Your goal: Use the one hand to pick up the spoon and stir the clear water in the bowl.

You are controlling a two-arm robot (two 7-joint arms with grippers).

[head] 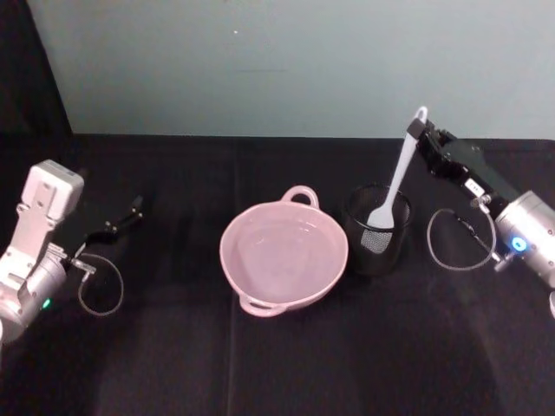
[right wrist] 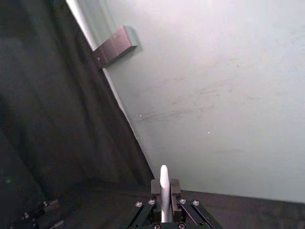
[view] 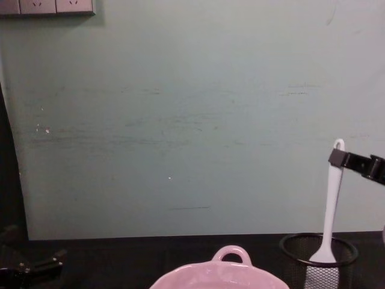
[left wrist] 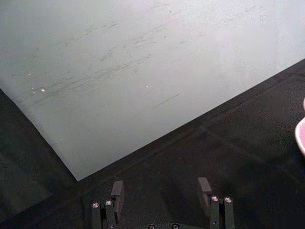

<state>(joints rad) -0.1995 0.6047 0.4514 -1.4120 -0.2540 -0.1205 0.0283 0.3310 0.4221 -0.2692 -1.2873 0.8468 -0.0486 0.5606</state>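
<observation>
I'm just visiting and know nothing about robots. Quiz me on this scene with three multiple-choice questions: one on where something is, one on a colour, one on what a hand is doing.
1. Where is the spoon's blade?
A. In the pink bowl
B. In the black mesh cup
C. Flat on the table

2. What colour is the bowl?
A. Pale pink
B. Blue
C. Black

3. What is the right hand doing?
A. Resting open on the table
B. Gripping the bowl's rim
C. Closed on the top of the spoon's handle

Answers:
1. B: the spoon stands tilted with its blade inside the mesh cup, beside the bowl.
2. A: the bowl's glossy wall and loop handle are pale pink.
3. C: the right hand pinches the handle just below its end; the left hand is held open above the black table, far to the left.
</observation>
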